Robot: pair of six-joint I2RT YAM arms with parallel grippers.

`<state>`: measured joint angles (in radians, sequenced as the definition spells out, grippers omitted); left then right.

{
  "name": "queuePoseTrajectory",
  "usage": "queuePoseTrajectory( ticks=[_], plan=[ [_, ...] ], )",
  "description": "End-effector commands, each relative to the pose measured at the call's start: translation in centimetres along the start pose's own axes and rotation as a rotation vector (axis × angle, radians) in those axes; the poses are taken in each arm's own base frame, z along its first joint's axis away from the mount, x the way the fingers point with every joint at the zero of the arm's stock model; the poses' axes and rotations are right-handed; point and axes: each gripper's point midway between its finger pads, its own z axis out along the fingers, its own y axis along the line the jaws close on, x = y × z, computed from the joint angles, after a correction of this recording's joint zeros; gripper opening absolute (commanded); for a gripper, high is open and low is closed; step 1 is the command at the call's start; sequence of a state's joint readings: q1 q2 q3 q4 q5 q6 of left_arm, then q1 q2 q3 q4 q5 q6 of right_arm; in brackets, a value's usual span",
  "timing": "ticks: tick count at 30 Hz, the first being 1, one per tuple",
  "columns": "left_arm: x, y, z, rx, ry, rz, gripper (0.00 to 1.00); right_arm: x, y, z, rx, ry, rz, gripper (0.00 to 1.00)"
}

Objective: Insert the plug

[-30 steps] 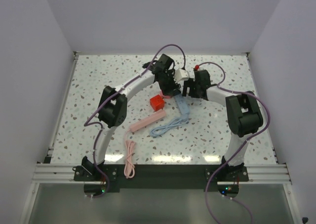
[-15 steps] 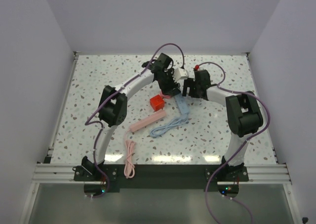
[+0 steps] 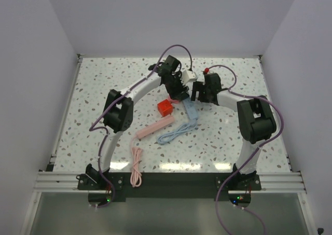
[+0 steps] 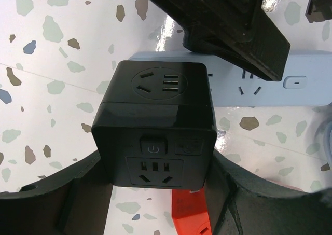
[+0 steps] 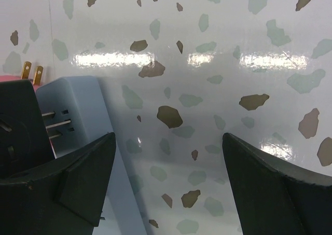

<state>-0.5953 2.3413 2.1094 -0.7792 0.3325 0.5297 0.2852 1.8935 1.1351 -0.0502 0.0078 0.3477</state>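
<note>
My left gripper [image 4: 155, 173] is shut on a black cube adapter [image 4: 155, 115] with sockets and a power button on its faces. It holds the cube over the far end of the light blue power strip [image 4: 259, 87]. In the right wrist view the cube [image 5: 18, 128] is at the left edge and its metal prongs [image 5: 56, 124] meet the slots of the strip [image 5: 78, 108]. My right gripper [image 5: 168, 183] is open and empty, just right of the strip above bare table. In the top view both grippers, left [image 3: 179, 91] and right [image 3: 199, 93], meet over the strip [image 3: 191, 111].
A red cube [image 3: 165, 107] lies just left of the strip and shows under the held cube [image 4: 191, 214]. A pink power strip [image 3: 155, 127] and its coiled pink cable [image 3: 136, 165] lie nearer the front. The blue strip's cable [image 3: 174, 134] curls beside them.
My left wrist has shifted slightly to the left with the black cube held. The right arm has stayed nearly still.
</note>
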Motion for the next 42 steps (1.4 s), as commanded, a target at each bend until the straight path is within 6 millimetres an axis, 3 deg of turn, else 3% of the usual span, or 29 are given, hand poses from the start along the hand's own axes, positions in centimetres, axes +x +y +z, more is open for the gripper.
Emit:
queuePoseTrajectory(
  ticks=[1,10,23,42],
  plan=[
    [-0.3,1.9,-0.5,-0.057,-0.016,-0.041,0.00,1.7,1.2,0.5,-0.053,0.051,0.000,0.88],
    [-0.8,1.6,-0.7,-0.038,-0.036,-0.028,0.00,1.8,1.3,0.5,-0.059,0.053,-0.001,0.88],
    [-0.3,1.3,0.5,-0.023,0.028,-0.025,0.00,0.7,1.4,0.1,-0.057,0.019,0.001,0.90],
    [-3.2,0.2,2.1,-0.050,0.014,0.047,0.00,2.4,1.9,1.0,-0.089,0.054,0.012,0.90]
  ],
)
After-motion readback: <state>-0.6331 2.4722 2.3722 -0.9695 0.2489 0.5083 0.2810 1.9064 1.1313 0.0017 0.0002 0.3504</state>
